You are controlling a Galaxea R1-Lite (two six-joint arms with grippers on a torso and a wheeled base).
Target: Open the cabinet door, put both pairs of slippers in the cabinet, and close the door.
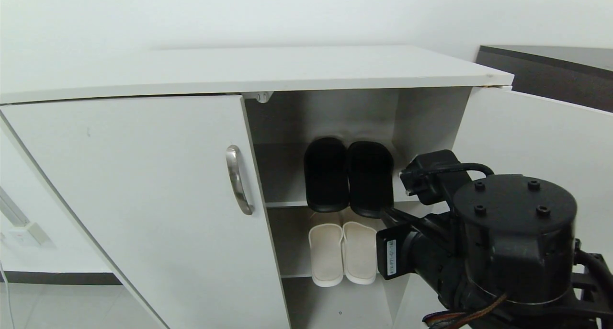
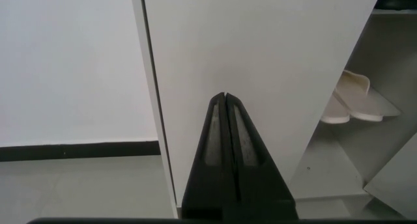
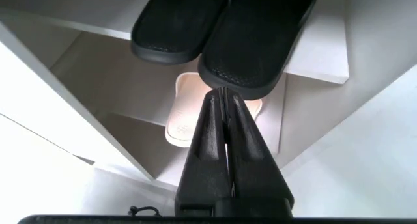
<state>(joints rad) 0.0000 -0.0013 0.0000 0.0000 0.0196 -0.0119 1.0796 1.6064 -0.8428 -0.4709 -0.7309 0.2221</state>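
Slippers sit inside a white cabinet (image 1: 287,68). We see the black pair (image 1: 348,175) side by side on the upper shelf (image 1: 280,175), their near ends jutting past its front edge. The white pair (image 1: 342,252) lies side by side on the lower shelf (image 1: 294,274), directly beneath. The right door (image 1: 527,137) stands swung open, while the left door (image 1: 134,185) is closed, its curved metal handle (image 1: 238,179) near the inner edge. The right arm is in front of the open compartment. In its wrist view we see the right pincer (image 3: 223,92) with fingers pressed together and holding nothing, its tip just beside the front rim of one black slipper. The left pincer (image 2: 225,96) is also closed together and empty, pointing at the plain outer face of the left door, low down near the floor (image 2: 78,191).
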